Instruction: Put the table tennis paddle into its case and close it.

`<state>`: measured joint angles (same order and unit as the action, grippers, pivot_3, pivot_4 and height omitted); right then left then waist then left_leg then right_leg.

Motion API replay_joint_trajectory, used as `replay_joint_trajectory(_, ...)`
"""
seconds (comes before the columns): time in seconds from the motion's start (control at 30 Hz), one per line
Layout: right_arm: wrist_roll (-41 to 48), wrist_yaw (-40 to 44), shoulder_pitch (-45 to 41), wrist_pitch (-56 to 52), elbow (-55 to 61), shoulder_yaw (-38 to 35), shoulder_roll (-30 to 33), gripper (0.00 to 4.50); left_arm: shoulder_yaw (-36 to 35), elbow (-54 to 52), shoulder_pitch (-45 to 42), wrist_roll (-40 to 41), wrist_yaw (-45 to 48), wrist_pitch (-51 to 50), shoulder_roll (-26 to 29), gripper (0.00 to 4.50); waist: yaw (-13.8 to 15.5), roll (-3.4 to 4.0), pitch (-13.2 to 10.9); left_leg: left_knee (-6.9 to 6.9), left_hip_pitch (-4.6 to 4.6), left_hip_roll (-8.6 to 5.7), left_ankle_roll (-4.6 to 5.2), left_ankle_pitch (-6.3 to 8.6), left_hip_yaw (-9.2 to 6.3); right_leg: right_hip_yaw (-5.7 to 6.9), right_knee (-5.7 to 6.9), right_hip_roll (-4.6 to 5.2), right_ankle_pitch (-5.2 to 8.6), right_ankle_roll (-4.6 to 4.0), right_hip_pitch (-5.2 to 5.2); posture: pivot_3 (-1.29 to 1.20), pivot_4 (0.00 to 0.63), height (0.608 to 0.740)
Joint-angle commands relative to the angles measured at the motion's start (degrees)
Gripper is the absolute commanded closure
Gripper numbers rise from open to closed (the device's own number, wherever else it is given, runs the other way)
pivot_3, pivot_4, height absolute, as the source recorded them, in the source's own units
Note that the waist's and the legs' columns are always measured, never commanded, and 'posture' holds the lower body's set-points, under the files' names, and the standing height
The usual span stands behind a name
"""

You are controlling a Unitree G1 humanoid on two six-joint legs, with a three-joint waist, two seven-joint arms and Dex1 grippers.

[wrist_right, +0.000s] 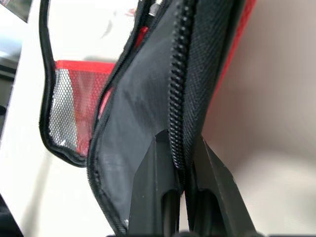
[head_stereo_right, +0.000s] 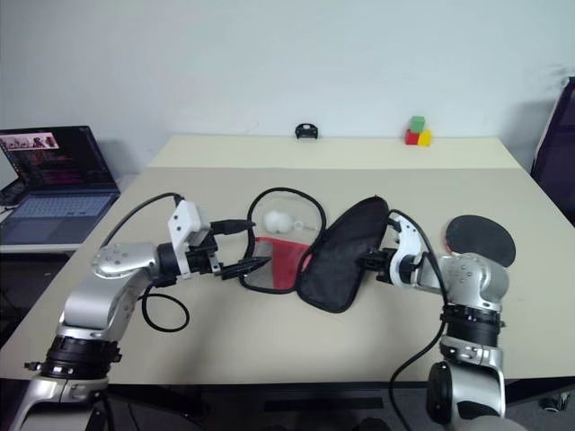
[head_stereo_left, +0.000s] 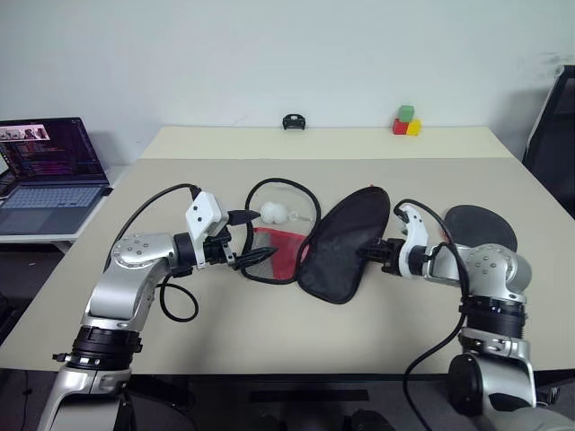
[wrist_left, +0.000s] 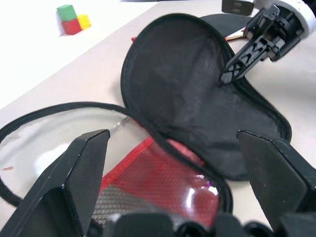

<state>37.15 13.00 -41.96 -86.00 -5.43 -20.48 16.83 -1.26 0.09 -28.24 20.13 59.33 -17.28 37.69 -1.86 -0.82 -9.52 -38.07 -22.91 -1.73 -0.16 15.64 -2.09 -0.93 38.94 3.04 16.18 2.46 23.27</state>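
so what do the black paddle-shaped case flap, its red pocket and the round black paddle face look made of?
Black case flap: looks like woven fabric, matte; it sags softly, and the right wrist view shows weave beside a toothed zipper rim. Red pocket: red fabric under open black mesh, with a glossy, probably plastic, clear panel catching glare. Paddle face: smooth, matte black, probably rubber; too far to confirm.

Case point(head_stereo_left: 337, 242) lying opened out mid-surface point(head_stereo_left: 269, 332), one half flat toward the left, other half propped up just right of it. Paddle point(head_stereo_left: 482, 226) flat on the surface further right, behind the right gripper point(head_stereo_left: 373, 252). Little blocks point(head_stereo_left: 406, 121) way back at the far edge, laptop point(head_stereo_left: 49, 175) off on the left side.
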Motion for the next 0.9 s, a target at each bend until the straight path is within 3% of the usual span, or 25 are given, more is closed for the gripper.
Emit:
replay_joint_trajectory(0.03, 0.0, 6.3, -2.0, 0.7, -2.9, 4.4, 6.2, 4.48, 0.4, -2.2, -0.7, 0.5, -0.3, -0.1, -0.5, 0.0, 0.0, 0.0, 0.0, 0.0, 0.0, 0.0, 0.0, 0.0, 0.01, -0.01, -0.01, 0.0, 0.0, 0.0, 0.0, 0.0, 0.15, 0.74)
replay_joint_trajectory(0.23, -2.3, 16.9, -4.2, 5.3, -9.3, 15.2, 16.3, 4.48, 1.2, -2.5, -0.9, 0.3, -0.4, -0.2, -1.3, 0.0, 0.0, -0.01, 0.0, 0.0, -0.01, 0.01, 0.02, 0.0, 0.06, 0.0, -0.04, 0.0, 0.0, 0.0, -0.01, 0.0, 0.15, 0.74)
replay_joint_trajectory(0.47, -8.2, 27.4, -9.3, 13.3, -18.4, 25.3, 22.0, 4.48, 1.8, -2.9, -0.6, 0.0, -1.0, 0.1, -1.9, 0.0, 0.0, -0.02, 0.0, -0.02, -0.02, 0.01, 0.02, 0.0, 0.07, 0.0, -0.05, 0.0, 0.0, 0.0, -0.01, 0.0, 0.15, 0.74)
replay_joint_trajectory(0.73, -17.3, 39.2, -16.4, 22.8, -29.7, 34.9, 24.8, 4.48, 1.8, -3.4, 0.1, 0.0, -1.5, 0.3, -1.7, 0.0, 0.1, -0.03, 0.0, -0.02, -0.02, 0.01, 0.01, 0.0, 0.06, 0.01, -0.09, 0.0, 0.0, 0.0, -0.01, 0.0, 0.15, 0.74)
replay_joint_trajectory(0.9, -22.7, 42.0, -20.1, 29.6, -37.5, 36.8, 23.5, 4.48, 1.9, -3.7, 0.4, -0.1, -1.7, 0.4, -1.8, 0.0, 0.1, -0.03, 0.0, -0.02, -0.02, 0.0, 0.01, 0.0, 0.08, 0.01, -0.1, 0.01, 0.0, 0.0, -0.01, 0.0, 0.15, 0.74)
